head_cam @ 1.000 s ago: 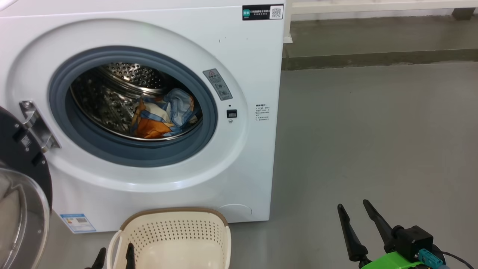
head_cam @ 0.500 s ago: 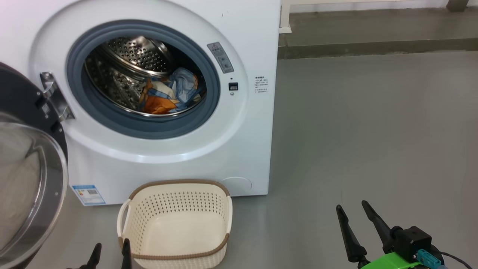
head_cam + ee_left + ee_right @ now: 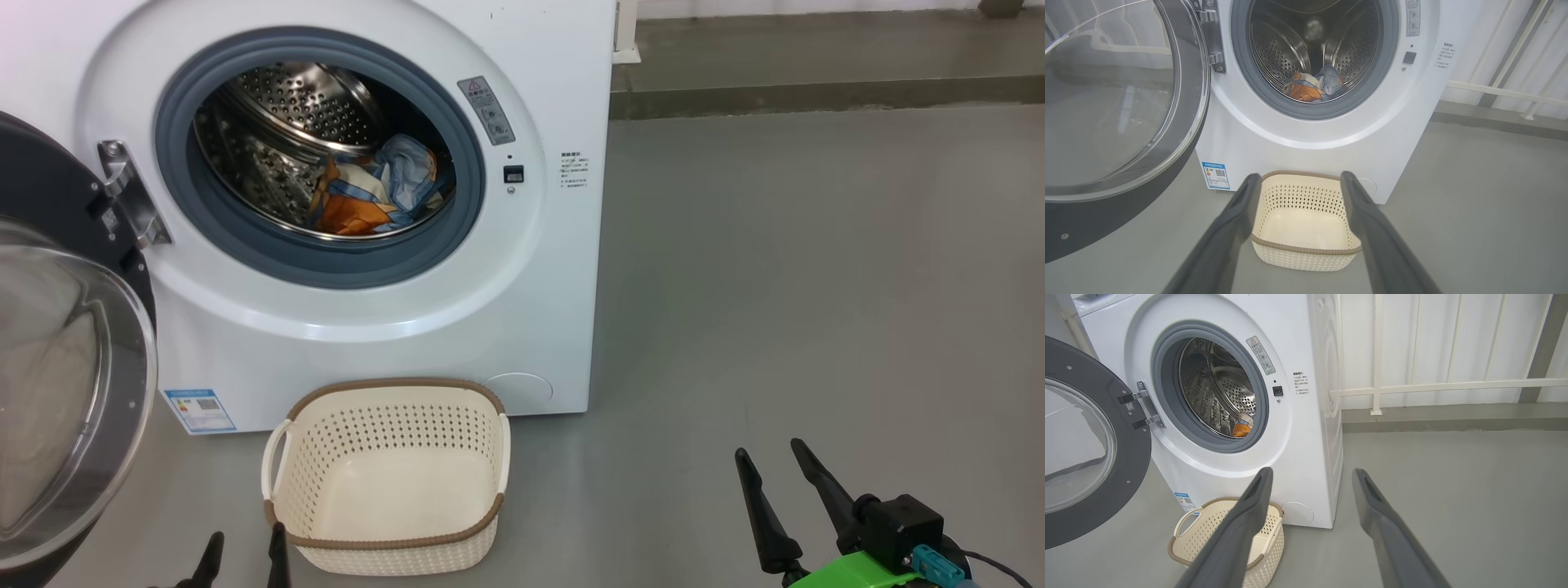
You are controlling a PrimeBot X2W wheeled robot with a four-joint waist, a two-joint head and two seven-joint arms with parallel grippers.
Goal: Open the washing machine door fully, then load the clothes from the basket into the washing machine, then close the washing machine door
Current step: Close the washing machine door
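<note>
The door (image 3: 69,359) is swung wide at the left of the washer (image 3: 539,310). The clothes (image 3: 380,192) are lying in the drum (image 3: 282,102). The empty basket (image 3: 392,384) is set on the floor (image 3: 816,286) just before the washer. The left gripper (image 3: 245,536) and right gripper (image 3: 770,447) are held spread wide, gripping nothing
</note>
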